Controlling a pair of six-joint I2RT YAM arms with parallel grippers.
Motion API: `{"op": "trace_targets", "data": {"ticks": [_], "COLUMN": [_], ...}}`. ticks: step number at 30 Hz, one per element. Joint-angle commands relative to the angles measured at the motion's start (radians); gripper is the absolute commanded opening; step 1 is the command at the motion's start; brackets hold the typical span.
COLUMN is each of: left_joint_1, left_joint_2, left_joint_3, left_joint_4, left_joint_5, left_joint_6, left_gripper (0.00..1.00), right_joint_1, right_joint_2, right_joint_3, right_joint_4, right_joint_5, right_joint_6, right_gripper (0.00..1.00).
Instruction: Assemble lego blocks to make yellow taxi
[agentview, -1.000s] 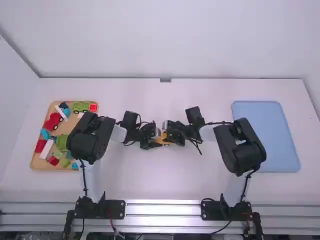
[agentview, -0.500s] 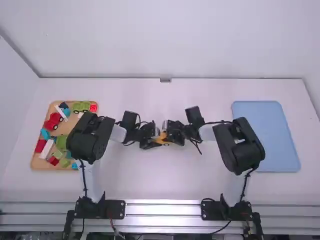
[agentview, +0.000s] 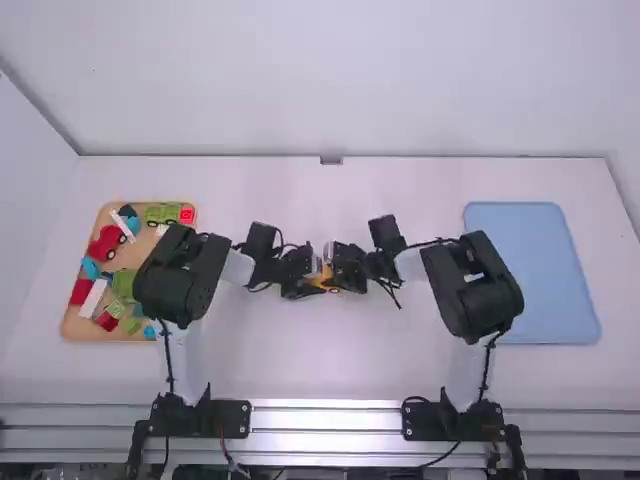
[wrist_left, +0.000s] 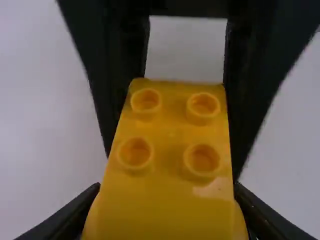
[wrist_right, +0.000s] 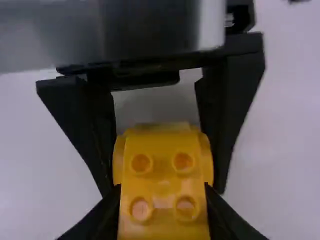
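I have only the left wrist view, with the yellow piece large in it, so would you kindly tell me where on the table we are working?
Observer: In the high view, the yellow piece is near the middle of the table, between the tan tray and the blue tray.
Operator: Thank you; where are the loose blocks?
Observer: On the tan tray, beside the left arm; they include a red one with wheels.
Operator: What does the right wrist view add about the yellow piece?
Observer: There, a narrower studded part stands in front of a wider yellow part flanked by the left gripper's fingers.
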Motion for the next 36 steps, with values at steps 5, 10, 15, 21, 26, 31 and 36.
{"op": "trace_targets", "data": {"ticks": [5, 10, 15, 21, 26, 31, 36], "left_joint_1": [-0.015, -0.015, -0.015, -0.015, -0.015, -0.015, -0.015], "left_joint_2": [0.020, 0.020, 0.020, 0.020, 0.020, 0.011, -0.049], "left_joint_3": [-0.025, -0.026, -0.026, -0.026, -0.024, -0.014, 0.002], "left_joint_4": [-0.019, -0.022, -0.022, -0.015, 0.008, -0.021, -0.111], "left_joint_5": [-0.031, -0.032, -0.034, -0.034, -0.034, -0.058, -0.103], "left_joint_6": [-0.019, -0.019, -0.019, -0.019, -0.027, -0.030, -0.055], "left_gripper": [0.23, 0.23, 0.33, 0.60, 0.88, 0.99, 0.99], "right_joint_1": [-0.029, -0.040, -0.110, -0.204, -0.224, -0.224, -0.224], "right_joint_2": [0.025, 0.025, 0.025, 0.025, 0.025, 0.026, 0.026], "right_joint_3": [0.009, 0.010, 0.009, 0.008, 0.007, 0.006, -0.009], "right_joint_4": [0.018, 0.070, 0.133, 0.110, -0.018, -0.161, -0.168], "right_joint_5": [-0.068, -0.135, -0.354, -0.429, -0.286, -0.092, -0.076], "right_joint_6": [0.016, 0.017, 0.016, 0.020, -0.028, -0.122, -0.124], "right_gripper": [0.42, 0.42, 0.44, 0.78, 0.99, 0.98, 0.98]}}
